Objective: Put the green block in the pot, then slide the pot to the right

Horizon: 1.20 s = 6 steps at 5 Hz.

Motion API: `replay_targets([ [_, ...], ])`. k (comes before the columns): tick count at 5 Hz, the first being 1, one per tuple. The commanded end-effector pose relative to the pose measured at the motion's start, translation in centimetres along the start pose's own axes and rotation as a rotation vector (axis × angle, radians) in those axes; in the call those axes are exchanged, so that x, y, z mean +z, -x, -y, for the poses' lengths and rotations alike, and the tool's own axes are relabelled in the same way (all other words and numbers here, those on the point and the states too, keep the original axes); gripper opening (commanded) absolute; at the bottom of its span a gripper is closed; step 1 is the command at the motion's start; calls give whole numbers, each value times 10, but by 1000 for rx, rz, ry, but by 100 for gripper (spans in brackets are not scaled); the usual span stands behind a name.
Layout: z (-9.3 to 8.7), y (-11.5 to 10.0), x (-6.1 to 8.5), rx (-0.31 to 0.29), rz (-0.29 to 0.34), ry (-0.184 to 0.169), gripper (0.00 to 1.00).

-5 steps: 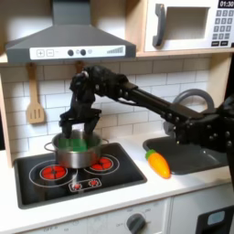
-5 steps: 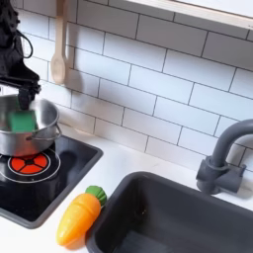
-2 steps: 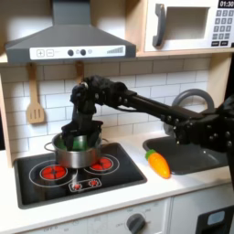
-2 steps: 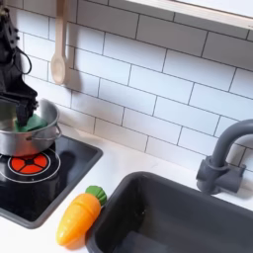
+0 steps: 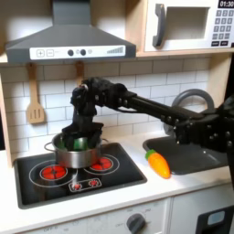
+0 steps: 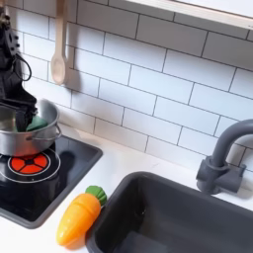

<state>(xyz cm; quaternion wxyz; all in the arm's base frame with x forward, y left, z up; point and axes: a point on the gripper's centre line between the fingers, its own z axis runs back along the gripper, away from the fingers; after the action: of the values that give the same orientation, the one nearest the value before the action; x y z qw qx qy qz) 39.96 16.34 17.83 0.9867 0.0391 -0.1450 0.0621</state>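
The arm (image 5: 146, 99) is matte black throughout, built of boxy jointed segments with dark cabling.

Shiny metal pot (image 5: 75, 152) (image 6: 22, 136); glossy plastic carrot (image 6: 77, 215); wooden spoon (image 6: 58, 44).

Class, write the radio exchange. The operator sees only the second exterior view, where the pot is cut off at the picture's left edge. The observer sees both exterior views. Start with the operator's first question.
Operator: My picture crops the pot. How does it sit on the stove?
Observer: In the first exterior view the pot sits toward the back of the stove, with red burner rings showing in front on both sides.
Operator: Where does the arm come from?
Observer: From the first exterior view's right, above the sink, with the gripper down at the pot's mouth.
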Motion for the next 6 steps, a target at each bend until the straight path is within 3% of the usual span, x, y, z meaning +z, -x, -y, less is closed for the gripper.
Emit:
replay_targets([
  [1, 19, 8, -4, -29, -25, 35, 100],
  [6, 61, 30, 13, -103, -23, 76, 100],
])
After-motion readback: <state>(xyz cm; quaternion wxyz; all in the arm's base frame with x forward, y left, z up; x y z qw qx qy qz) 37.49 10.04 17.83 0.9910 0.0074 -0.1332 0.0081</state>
